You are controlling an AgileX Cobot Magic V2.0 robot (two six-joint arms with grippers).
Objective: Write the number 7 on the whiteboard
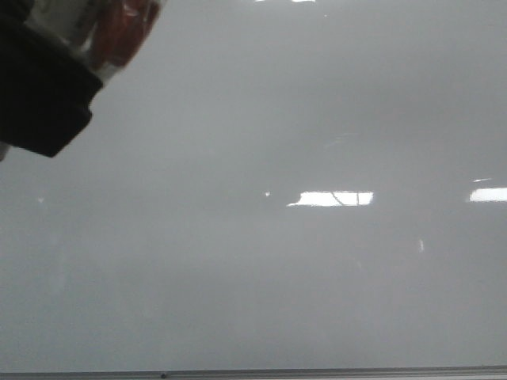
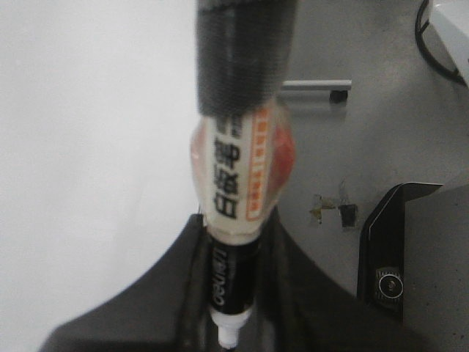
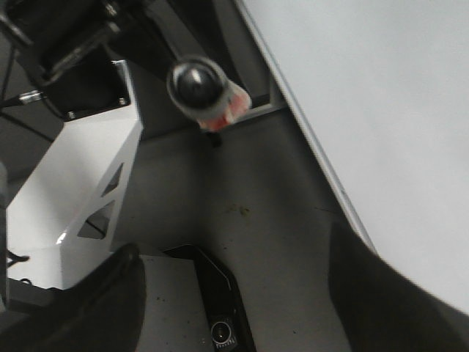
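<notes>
Left pincer clamped on marker, bare tip forward; right pincer apart, empty; whiteboard unmarked: writing likely comes next.

A robot test bench in a lab or workshop.
A large glossy whiteboard with a thin metal frame mirrors rectangular ceiling lights; beyond its edge lie a bare grey floor, a white sheet-metal bracket, black cables and black equipment housings.
</notes>
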